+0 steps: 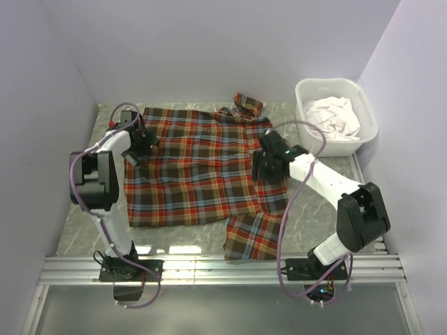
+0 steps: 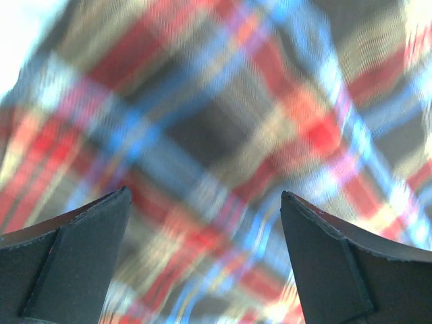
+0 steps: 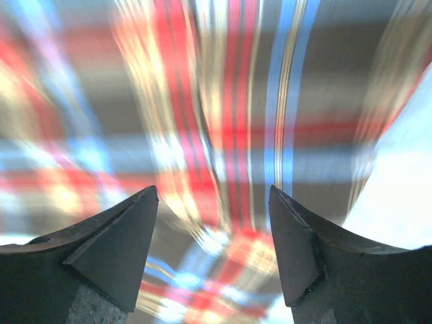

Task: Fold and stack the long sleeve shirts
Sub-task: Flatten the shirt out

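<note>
One long sleeve shirt [image 1: 199, 171], plaid in red, orange, teal and dark brown, lies spread flat across the table. Its collar [image 1: 248, 103] points to the right, and one sleeve [image 1: 255, 237] is folded down toward the near edge. My left gripper [image 1: 143, 143] hovers over the shirt's left edge, open. In the left wrist view the left gripper [image 2: 204, 192] has only blurred plaid cloth [image 2: 223, 121] beneath it. My right gripper [image 1: 269, 157] is over the shirt's right side, also open. In the right wrist view the right gripper [image 3: 212, 190] shows blurred plaid [image 3: 223, 101] below it and nothing held.
A white basket [image 1: 334, 146] holding white cloth [image 1: 335, 115] stands at the back right corner. Lilac walls close in the table on the left, back and right. A metal rail [image 1: 223, 269] carrying both arm bases runs along the near edge.
</note>
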Controlling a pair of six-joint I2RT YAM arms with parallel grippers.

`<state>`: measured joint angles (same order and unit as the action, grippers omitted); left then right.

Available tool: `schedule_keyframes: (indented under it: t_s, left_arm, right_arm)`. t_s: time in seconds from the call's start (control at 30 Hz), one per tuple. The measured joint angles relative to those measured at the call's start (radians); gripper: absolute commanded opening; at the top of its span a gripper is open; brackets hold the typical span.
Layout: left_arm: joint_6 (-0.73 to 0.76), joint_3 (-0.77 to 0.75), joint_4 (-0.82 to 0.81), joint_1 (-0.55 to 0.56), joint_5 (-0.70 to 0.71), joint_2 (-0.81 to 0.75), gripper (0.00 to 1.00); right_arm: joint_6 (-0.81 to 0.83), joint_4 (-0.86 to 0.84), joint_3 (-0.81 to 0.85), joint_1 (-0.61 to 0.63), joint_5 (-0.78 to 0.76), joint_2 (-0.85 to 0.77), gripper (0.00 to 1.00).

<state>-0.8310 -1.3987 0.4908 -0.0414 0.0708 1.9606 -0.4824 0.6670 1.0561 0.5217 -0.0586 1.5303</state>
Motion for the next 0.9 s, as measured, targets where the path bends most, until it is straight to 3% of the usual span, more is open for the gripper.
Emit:
schedule_keyframes:
  t_s: [0.2, 0.43, 0.63, 0.9]
  left_arm:
    - [0.003, 0.272, 0.012, 0.074, -0.013, -0.295, 0.99]
    - [-0.026, 0.575, 0.053, 0.089, -0.021, -0.574, 0.94]
    - [-0.069, 0.704, 0.055, 0.088, -0.050, -0.608, 0.92]
    - [-0.112, 0.736, 0.029, 0.066, -0.097, -0.628, 0.90]
  right_arm:
    - [-0.033, -0.175, 0.144, -0.163, 0.029, 0.023, 0.63]
    - [-0.116, -0.368, 0.221, -0.265, 0.098, 0.212, 0.62]
    - [-0.199, -0.451, 0.237, -0.278, 0.148, 0.391, 0.61]
    - [-0.253, -0.479, 0.230, -0.343, 0.144, 0.411, 0.61]
